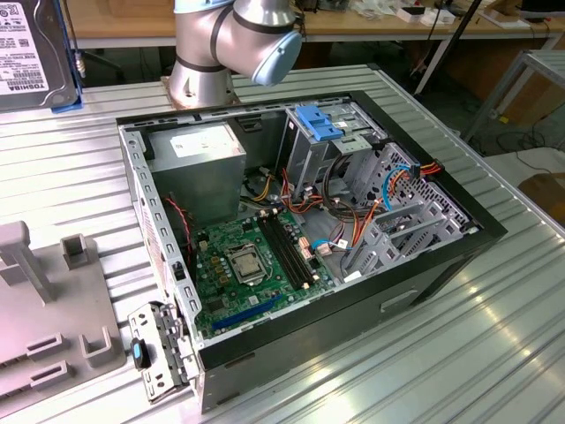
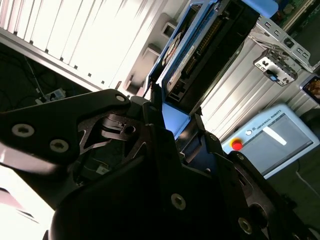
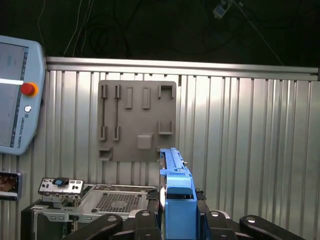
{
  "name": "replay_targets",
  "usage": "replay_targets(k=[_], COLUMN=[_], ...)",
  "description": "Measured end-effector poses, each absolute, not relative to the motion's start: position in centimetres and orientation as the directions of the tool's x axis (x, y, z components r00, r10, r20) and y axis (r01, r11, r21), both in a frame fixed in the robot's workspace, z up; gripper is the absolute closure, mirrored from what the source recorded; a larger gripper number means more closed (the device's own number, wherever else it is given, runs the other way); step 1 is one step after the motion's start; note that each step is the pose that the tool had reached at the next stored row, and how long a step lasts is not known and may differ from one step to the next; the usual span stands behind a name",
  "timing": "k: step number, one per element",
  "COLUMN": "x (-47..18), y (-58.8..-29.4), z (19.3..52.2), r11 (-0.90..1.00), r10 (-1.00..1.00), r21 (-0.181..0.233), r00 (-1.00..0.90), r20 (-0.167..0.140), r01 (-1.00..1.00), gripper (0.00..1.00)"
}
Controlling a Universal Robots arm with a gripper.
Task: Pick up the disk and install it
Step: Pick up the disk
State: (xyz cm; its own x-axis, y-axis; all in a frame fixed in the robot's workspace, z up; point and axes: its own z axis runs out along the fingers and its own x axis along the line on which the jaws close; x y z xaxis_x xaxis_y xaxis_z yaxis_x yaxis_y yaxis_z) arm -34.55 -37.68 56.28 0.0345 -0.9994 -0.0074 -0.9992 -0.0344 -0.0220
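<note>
Hand (image 3: 178, 212) first: in both wrist views we see its jaws pressed together on the blue carrier rail (image 3: 176, 192) of the disk (image 2: 210, 50), pinching it by one long side. The disk's long axis therefore runs across the hand. In the exterior view the disk is at the far left edge, raised above the bench (image 1: 79, 150) and well apart from the open computer case (image 1: 424, 274). The drive cage (image 1: 353, 150), with its blue latch, sits at the far side of that case, to the exterior view's right of the disk. We judge the disk picked up and not yet installed. Whether it hangs level or tilted we cannot quite tell, since the picture's edge cuts it off.
</note>
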Motion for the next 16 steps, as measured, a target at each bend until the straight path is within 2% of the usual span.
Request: replay_targets(k=[16], x=[-31.5], y=[-37.7], z=[56.2], r11=[-0.034], r10=[-0.999], r21=[-0.022], r00=[0.035], r20=[-0.007], r01=[-0.999], gripper=[0.63])
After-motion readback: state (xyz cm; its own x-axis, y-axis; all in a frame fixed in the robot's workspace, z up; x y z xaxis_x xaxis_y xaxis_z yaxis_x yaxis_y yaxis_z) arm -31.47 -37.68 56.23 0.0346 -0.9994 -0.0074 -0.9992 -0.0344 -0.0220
